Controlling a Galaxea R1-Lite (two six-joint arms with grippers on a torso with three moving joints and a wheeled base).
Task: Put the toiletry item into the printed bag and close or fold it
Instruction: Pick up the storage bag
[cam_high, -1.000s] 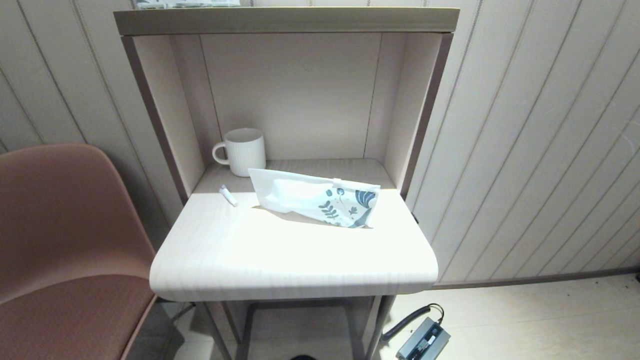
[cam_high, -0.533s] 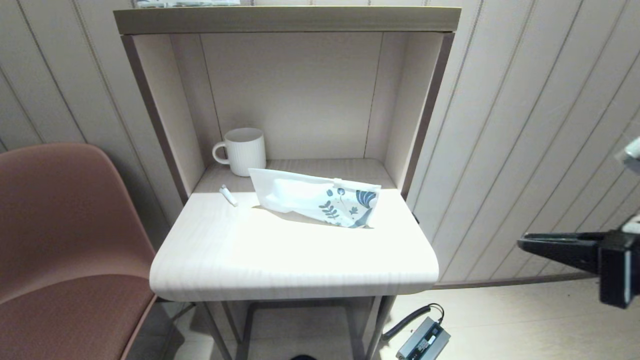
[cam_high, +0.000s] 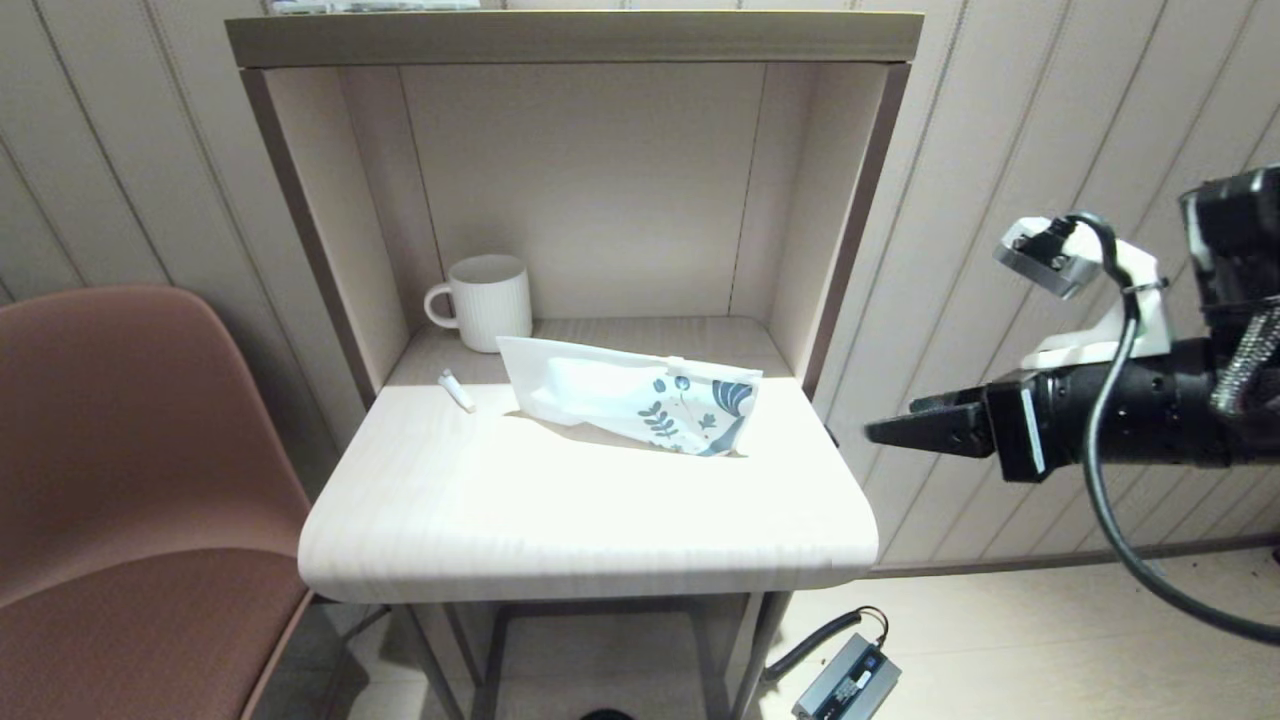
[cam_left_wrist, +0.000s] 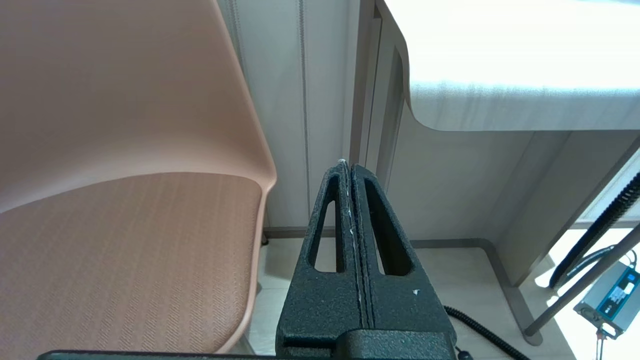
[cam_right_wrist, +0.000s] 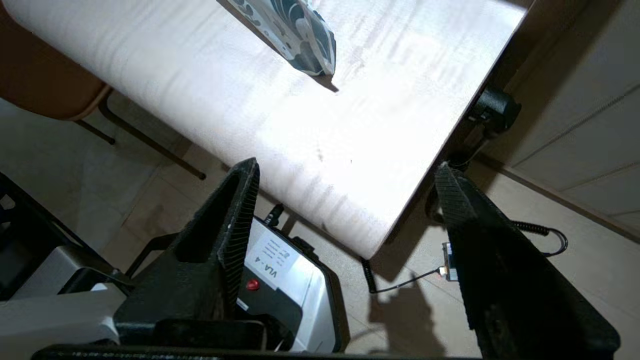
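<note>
Swung in from the right edge of the head view since a moment ago: right end effector (cam_high: 880, 432), now level and just off the table's (cam_high: 580, 520) right side, fingers spread wide with nothing between them. Approach stage only, nothing grasped yet. Toiletry item (cam_high: 457, 391) lying flat at the left of the table, in front of the white mug (cam_high: 483, 302) and just beside the printed bag (cam_high: 630, 395), not touching it. Bag slumped with its leaf-print end toward the right. Next, by judgement: reach toward the bag, then a careful pinch on its right end. Left end effector (cam_left_wrist: 348, 170) parked low beside the chair (cam_high: 130, 470), fingers pressed together. Pale wood-grain table under a shelf hutch, panelled walls, power brick (cam_high: 845, 685) on the floor.
</note>
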